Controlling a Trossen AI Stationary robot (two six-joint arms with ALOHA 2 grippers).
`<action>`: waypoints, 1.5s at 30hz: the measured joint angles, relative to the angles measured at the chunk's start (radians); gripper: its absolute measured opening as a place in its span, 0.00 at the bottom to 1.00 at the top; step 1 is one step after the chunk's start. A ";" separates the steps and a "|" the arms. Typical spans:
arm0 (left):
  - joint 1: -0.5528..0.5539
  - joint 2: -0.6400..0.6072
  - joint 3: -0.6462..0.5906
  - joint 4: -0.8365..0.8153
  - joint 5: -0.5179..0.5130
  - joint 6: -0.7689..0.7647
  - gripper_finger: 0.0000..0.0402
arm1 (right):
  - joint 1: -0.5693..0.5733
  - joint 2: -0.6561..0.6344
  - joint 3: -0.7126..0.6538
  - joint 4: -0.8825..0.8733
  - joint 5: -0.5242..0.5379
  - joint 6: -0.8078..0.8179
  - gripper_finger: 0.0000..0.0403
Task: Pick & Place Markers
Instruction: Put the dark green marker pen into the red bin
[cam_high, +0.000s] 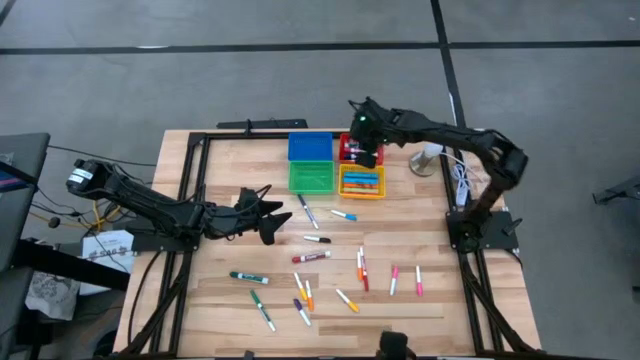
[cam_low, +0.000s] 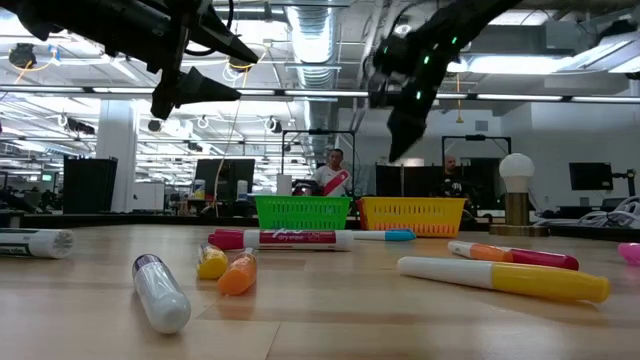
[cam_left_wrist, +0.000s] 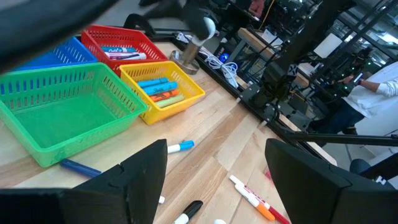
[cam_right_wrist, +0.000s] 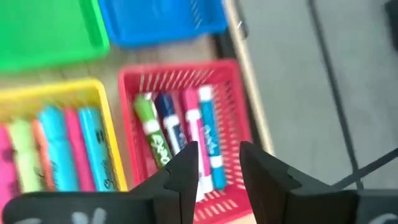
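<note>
Right gripper (cam_right_wrist: 214, 165): positioned above the red bin (cam_right_wrist: 236, 112), fingers partly open, nothing held. Four markers (cam_right_wrist: 180, 134) lying inside that bin (green, dark blue, pink and light blue barrels). More in the yellow bin (cam_high: 361, 182). Left gripper (cam_high: 275, 213): hovering over the table (cam_high: 200, 300) just before the green bin (cam_high: 311, 177), fingers wide apart, empty. Remaining markers scattered across the near half of the table.

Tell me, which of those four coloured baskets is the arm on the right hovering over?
The red basket. The right gripper hangs directly above it, unlike the blue, green and yellow baskets beside it.
</note>
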 joint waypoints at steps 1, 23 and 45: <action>0.000 0.000 0.000 0.000 0.000 0.000 0.67 | 0.005 -0.030 0.000 0.002 -0.010 0.018 0.27; 0.000 0.000 0.000 0.000 0.042 0.000 0.67 | 0.290 -0.634 0.000 -0.075 -0.186 0.316 0.27; 0.000 0.000 0.001 0.039 0.042 -0.004 0.67 | 0.670 -1.208 -0.604 0.269 0.053 0.633 0.27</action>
